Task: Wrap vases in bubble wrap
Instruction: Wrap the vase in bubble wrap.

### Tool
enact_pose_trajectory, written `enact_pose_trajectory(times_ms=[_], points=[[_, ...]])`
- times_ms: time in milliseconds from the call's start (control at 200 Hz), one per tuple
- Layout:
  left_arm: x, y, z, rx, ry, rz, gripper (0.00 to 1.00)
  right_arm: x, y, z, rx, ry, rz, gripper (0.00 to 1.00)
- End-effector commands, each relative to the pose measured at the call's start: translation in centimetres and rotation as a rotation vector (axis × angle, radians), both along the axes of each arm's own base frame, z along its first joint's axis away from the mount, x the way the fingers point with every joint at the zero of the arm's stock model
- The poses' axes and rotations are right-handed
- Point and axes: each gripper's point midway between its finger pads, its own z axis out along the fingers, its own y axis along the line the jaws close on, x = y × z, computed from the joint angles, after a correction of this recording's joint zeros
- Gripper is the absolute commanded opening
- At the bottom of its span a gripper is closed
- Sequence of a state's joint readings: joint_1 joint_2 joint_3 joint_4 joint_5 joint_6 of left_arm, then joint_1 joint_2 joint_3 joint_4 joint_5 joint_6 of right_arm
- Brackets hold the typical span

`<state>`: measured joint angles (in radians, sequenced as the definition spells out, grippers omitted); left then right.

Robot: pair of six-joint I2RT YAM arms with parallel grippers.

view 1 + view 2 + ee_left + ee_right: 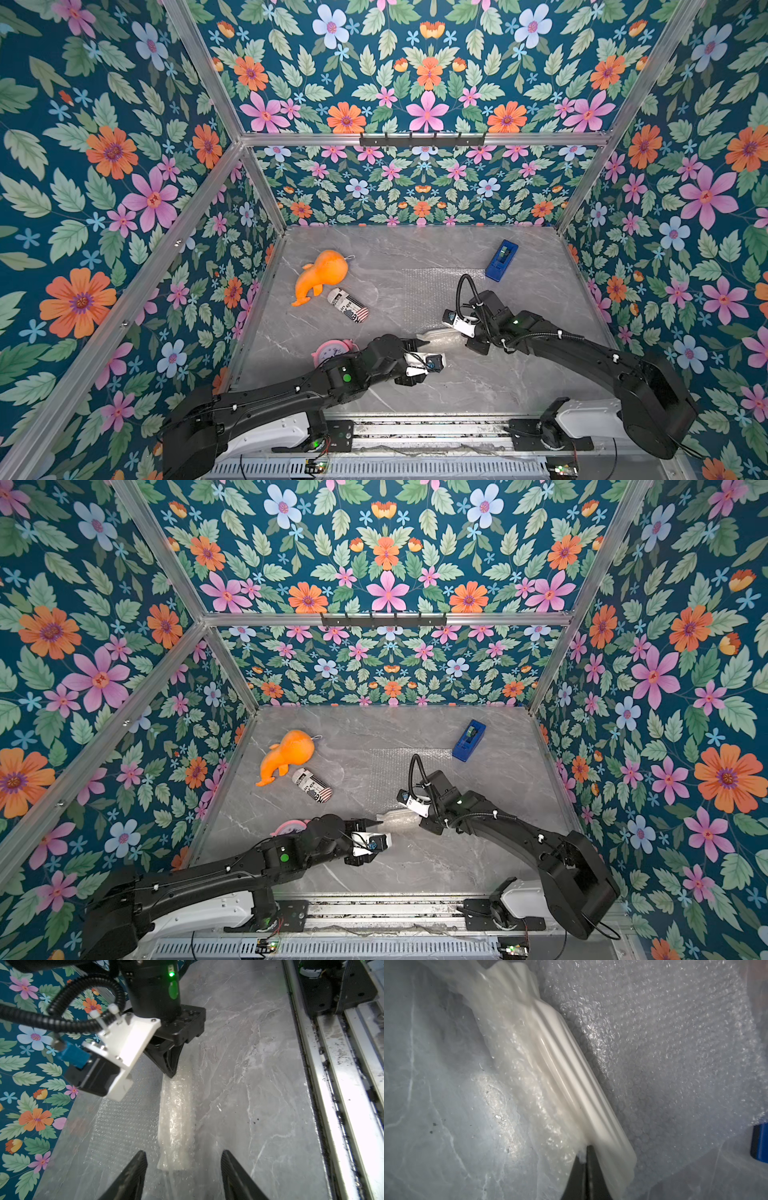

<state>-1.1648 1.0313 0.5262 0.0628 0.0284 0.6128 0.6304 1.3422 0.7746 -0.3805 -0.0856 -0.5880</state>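
Note:
The white ribbed vase (440, 337) (397, 818) lies on its side near the table's front. A fold of the clear bubble wrap (432, 291) (675, 1053) covers part of it, and the rest of the sheet spreads flat toward the back. My right gripper (586, 1159) (171, 1075) is shut, pinching the wrap's edge at one end of the vase (571, 1088). My left gripper (184, 1155) (422, 343) is open at the vase's (176, 1122) other end. Its two fingers stand apart on either side of that end and hold nothing.
An orange plush toy (320, 276) and a printed can (348, 304) lie at the left. A pink alarm clock (332, 349) sits half hidden under my left arm. A blue tape dispenser (501, 260) stands at the wrap's far right corner. Metal rails (415, 428) run along the front.

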Motion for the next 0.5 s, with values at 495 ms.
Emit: enact_pose_trajectory(times_ms=[495], points=[[3.6,-2.9,-3.5,0.111,-0.165,-0.043,0.72,1.5,-1.3,-1.8,-0.067,0.063,-0.016,0.0]])
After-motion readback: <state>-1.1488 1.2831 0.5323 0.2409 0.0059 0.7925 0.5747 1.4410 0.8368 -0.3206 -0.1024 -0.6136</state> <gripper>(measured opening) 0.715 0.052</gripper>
